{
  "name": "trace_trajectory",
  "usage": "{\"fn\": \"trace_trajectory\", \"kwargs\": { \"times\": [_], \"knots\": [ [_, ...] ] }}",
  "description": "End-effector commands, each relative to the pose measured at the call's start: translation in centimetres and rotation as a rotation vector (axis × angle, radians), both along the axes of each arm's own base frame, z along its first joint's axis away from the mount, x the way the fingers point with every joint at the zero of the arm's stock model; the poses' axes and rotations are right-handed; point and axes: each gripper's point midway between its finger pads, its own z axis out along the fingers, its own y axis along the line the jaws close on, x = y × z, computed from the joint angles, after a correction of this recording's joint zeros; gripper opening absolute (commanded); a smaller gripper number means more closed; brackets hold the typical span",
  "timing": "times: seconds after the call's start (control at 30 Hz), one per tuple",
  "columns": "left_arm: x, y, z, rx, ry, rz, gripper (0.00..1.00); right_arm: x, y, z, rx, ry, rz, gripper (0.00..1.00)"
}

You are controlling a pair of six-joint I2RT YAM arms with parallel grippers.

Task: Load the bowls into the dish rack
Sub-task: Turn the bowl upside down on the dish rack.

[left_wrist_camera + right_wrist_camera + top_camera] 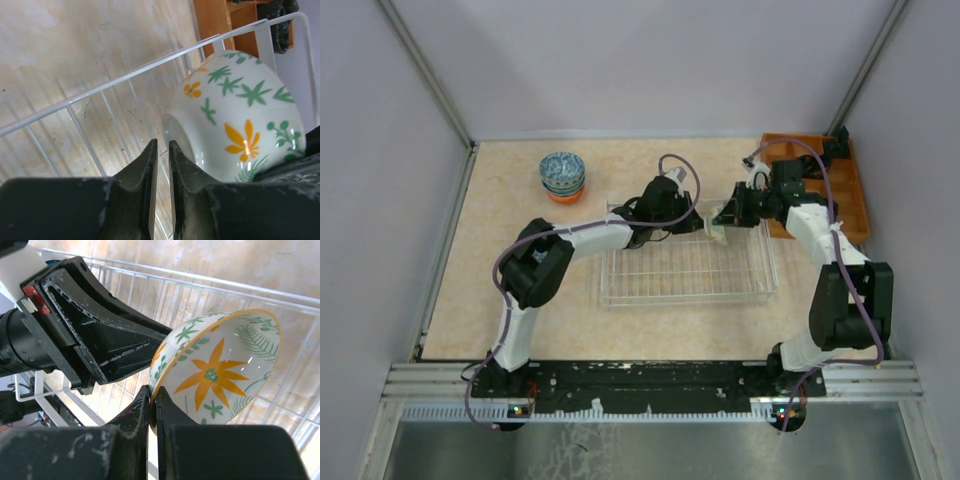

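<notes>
The right gripper has its fingers clamped on the rim of the green-and-orange flowered bowl, one finger inside and one outside. The bowl is tipped up on its edge at the far right corner of the dish rack. I can't tell whether its lower side touches the wires.

That grip worries me. It is a thin pinch on glazed ceramic with most of the bowl's weight hanging off to one side, so a jolt could make it swivel or slide out and crack down on the grid.

The left gripper sits just beside the bowl's foot. Its fingers are nearly together with only a thin slit between them, and they hold nothing. With the two arms this close, a small sideways move by either one could knock the bowl out of the pinch.

The rack's raised top rail runs close past the bowl, so swinging it further could clip the wire. The rack looks light enough that a catch might drag it across the table. If the bowl is let go on its edge, I think it would roll or tip.

The other bowls wait in a stack well apart, at the far left.
</notes>
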Motion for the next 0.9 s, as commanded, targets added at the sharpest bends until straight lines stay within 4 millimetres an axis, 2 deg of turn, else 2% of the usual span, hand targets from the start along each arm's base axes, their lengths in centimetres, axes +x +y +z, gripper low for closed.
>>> {"fn": "trace_trajectory", "kwargs": {
  "times": [0.0, 0.13, 0.43, 0.87],
  "knots": [
    [0.4, -0.4, 4.0, -0.067, -0.07, 0.002, 0.2, -1.2, 1.2, 0.8, 0.058, 0.014, 0.021, 0.0],
    [0.5, -0.9, 4.2, -0.075, -0.067, -0.006, 0.2, -1.2, 1.1, 0.9, 0.063, 0.009, 0.011, 0.0],
    [-0.2, -2.5, 4.2, -0.075, -0.064, -0.034, 0.2, -0.8, -0.4, -1.4, 0.037, 0.052, -0.032, 0.0],
    [-2.1, -4.8, 4.1, -0.065, -0.06, -0.073, 0.19, -0.9, -1.0, -1.6, 0.037, 0.053, -0.052, 0.04]
  ]
}}
